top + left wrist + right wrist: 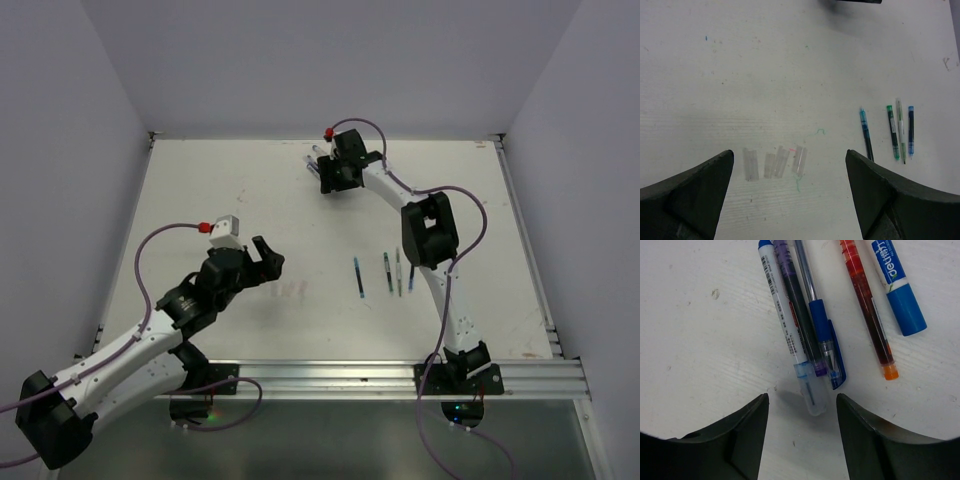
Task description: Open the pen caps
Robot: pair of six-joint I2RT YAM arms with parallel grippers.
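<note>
A cluster of pens lies at the far side of the table (250, 200). In the right wrist view it shows a white pen (782, 305) with a clear cap (811, 390), a purple pen (792, 295), a blue pen with a clipped blue cap (827, 347), a red pen (867, 315) and a thick pen with a blue cap (905, 310). My right gripper (802, 399) (323, 180) hovers over them, jaws partly apart, with the clear cap's tip just ahead of the gap and nothing gripped. My left gripper (790, 155) (268, 258) is wide open above bare table.
Several thin pens lie side by side mid-table (387, 272); the left wrist view shows them as a teal one (866, 134), green ones (892, 131) and a blue one (910, 129). Strips of clear tape (775, 162) lie between the left fingers. Walls enclose the table.
</note>
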